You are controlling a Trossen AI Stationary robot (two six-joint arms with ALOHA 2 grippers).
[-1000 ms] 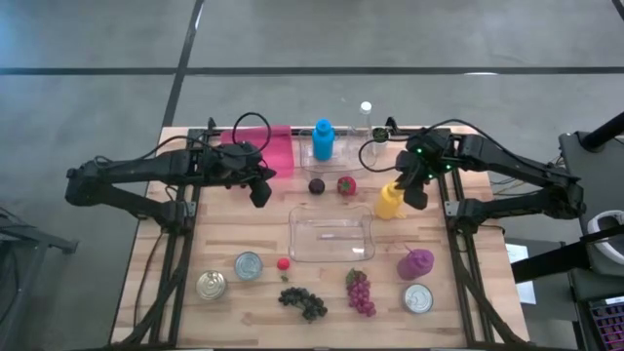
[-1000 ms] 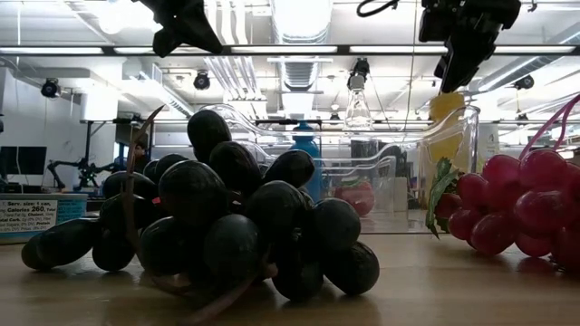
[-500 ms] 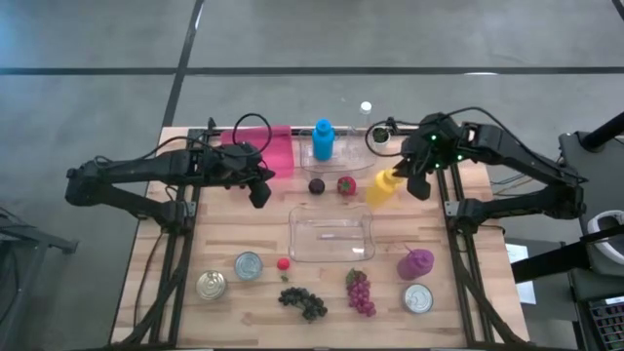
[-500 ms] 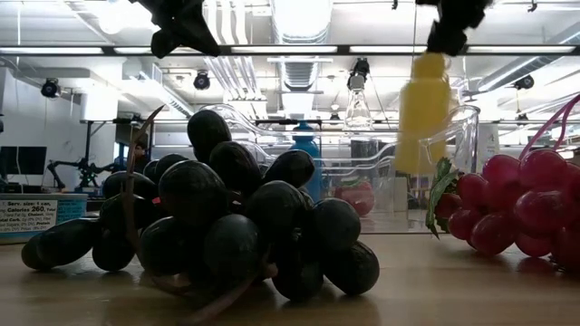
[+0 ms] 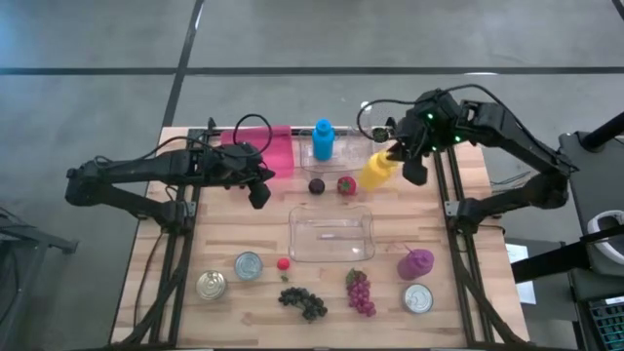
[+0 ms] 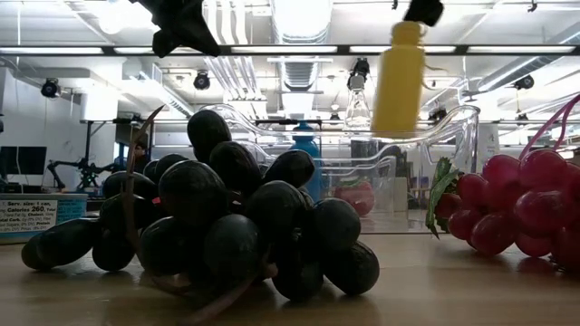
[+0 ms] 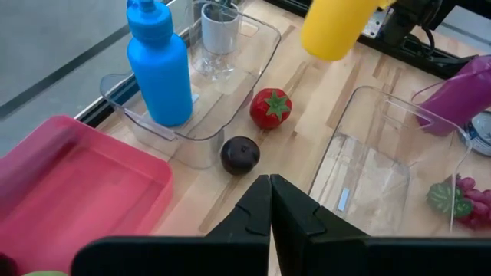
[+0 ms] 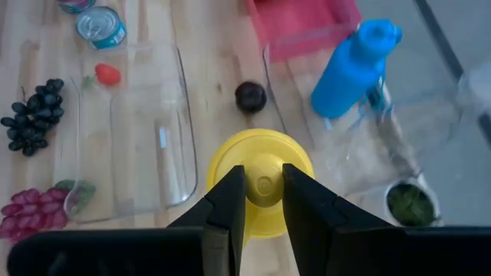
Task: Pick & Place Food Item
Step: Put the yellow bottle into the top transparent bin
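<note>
Two dark arms are reaching over the wooden tabletop [image 5: 244, 234]. On the right, the right claw [image 5: 402, 162] is clamping its fingers on the cap end of a yellow bottle [image 5: 376, 170] and is holding it tilted in the air, clear of the wood, just right of a red strawberry [image 5: 346, 184] and near the far clear tray [image 5: 343, 154] that is carrying a blue bottle [image 5: 323, 139]. In the low view the yellow bottle is hanging above the rim of the near clear container [image 6: 453, 122]. The left claw [image 5: 260, 191] is hovering over the far left part, its fingers pressed together on nothing, beside a pink tray [image 5: 278, 148]. A dark plum [image 5: 317, 185] is lying just left of the strawberry. Nearer, dark grapes [image 5: 303, 301], red grapes [image 5: 360, 292], a small red fruit [image 5: 283, 263], two cans [image 5: 249, 265] on the left, a purple item [image 5: 415, 263] and another can [image 5: 417, 297] are sitting around the empty container.
</note>
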